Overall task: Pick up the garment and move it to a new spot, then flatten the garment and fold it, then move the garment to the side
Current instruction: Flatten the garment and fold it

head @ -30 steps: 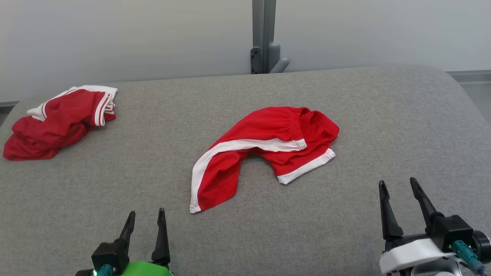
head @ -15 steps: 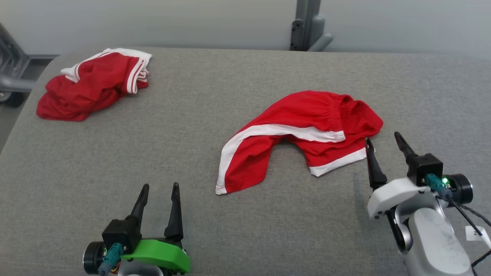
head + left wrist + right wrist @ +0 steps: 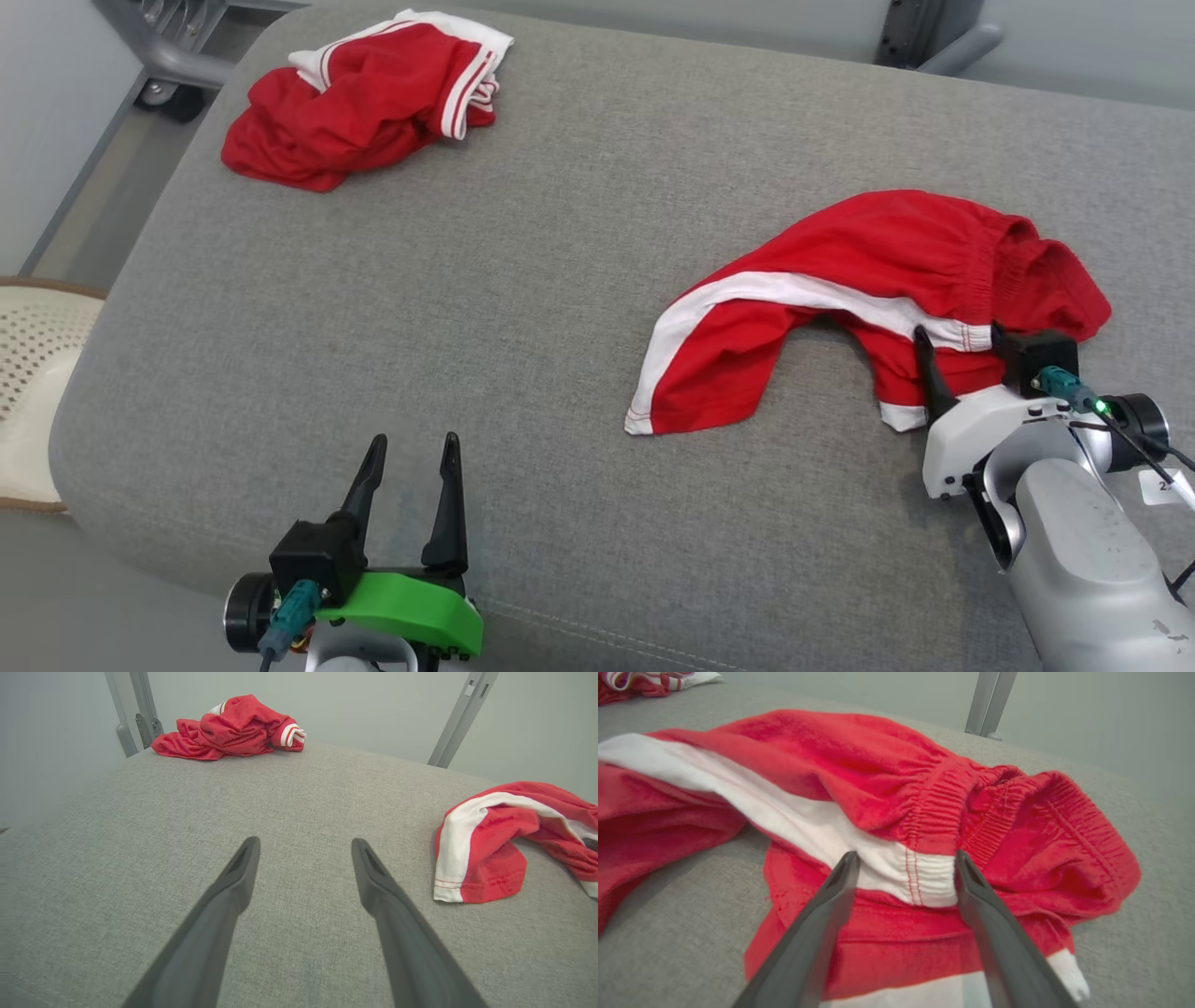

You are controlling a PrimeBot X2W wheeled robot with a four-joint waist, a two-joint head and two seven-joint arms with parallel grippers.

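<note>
The garment [image 3: 868, 271] is a pair of red shorts with a white side stripe, lying crumpled on the right half of the grey padded table [image 3: 523, 280]. My right gripper [image 3: 959, 331] is open at its near edge, one finger on each side of the stripe's end by the elastic waistband. The right wrist view shows the right gripper [image 3: 906, 855] just above the cloth [image 3: 878, 765], with nothing pinched. My left gripper [image 3: 414, 439] stands open over bare table near the front edge. In the left wrist view, the left gripper [image 3: 303, 842] is well left of the garment's leg hem [image 3: 486, 858].
A second red garment with white trim [image 3: 364, 93] lies bunched at the table's far left corner, also in the left wrist view [image 3: 233, 728]. Grey metal posts [image 3: 924, 37] stand behind the table. A cream perforated object [image 3: 28, 373] sits off the left edge.
The head camera has tilted down and swung, shifting the whole picture. My right gripper has advanced from open table up onto the garment's near edge. The left gripper has moved a little to the left, still open.
</note>
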